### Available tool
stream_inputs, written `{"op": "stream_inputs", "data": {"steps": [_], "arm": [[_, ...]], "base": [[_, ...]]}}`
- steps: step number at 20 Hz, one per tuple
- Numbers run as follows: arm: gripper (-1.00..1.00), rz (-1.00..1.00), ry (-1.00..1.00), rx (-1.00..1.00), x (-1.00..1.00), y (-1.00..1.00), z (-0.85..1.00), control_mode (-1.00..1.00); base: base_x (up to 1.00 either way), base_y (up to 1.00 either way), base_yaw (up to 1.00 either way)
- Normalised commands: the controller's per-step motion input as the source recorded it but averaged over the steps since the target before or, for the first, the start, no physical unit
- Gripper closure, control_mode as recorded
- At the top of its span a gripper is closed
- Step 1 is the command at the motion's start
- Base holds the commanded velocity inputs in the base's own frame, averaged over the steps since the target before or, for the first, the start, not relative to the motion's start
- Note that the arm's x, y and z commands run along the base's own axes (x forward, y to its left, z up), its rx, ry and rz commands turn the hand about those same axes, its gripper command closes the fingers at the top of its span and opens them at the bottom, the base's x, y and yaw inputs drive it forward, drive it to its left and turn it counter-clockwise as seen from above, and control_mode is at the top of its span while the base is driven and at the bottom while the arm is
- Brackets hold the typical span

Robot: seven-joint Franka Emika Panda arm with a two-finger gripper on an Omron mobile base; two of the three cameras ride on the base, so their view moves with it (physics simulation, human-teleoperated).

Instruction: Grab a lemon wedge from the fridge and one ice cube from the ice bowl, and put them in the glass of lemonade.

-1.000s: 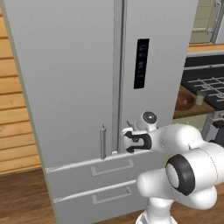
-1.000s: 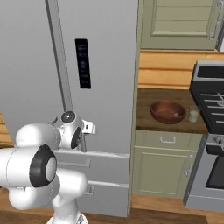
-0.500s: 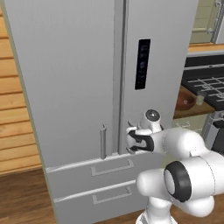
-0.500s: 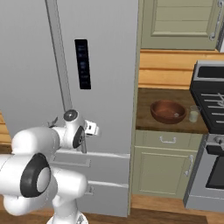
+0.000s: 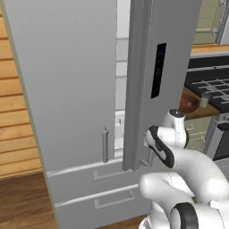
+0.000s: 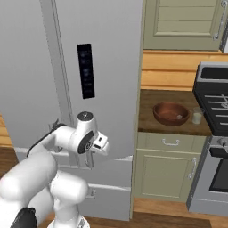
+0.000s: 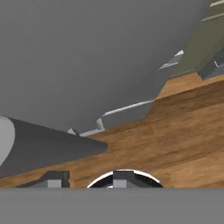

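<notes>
Standing smooth and grey, the fridge [image 5: 67, 89] has its right door ajar; right of it on the worktop [image 6: 147, 122] – round wooden ice bowl [image 6: 170, 113], clear glass of lemonade [image 6: 196, 116]. Pincer [image 5: 150, 145] by the door's bar handle – grip unclear.

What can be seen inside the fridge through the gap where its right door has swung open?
Through the gap in the fridge, only pale shelf edges and a whitish interior wall show. The rest is covered by both doors; no lemon wedge can be made out.

Grey fridge [image 5: 67, 89], reddish-brown ice bowl [image 6: 170, 113]
</notes>
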Motion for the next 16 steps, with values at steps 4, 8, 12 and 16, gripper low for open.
{"op": "stream_inputs", "data": {"steps": [4, 8, 12, 16], "arm": [[1.0, -0.13, -0.12, 0.11, -1.0, -1.0, 0.0, -1.0], [1.0, -0.04, -0.11, 0.05, -0.99, -0.54, 0.02, -1.0], [-1.0, 0.0, 0.0, 0.0, -0.94, 0.0, 0.23, -1.0], [-1.0, 0.03, -0.13, -0.01, -1.0, 0.02, 0.94, -1.0]], "base": [[0.0, 0.0, 0.0], [0.0, 0.0, 0.0], [0.0, 0.0, 0.0], [0.0, 0.0, 0.0]]}}
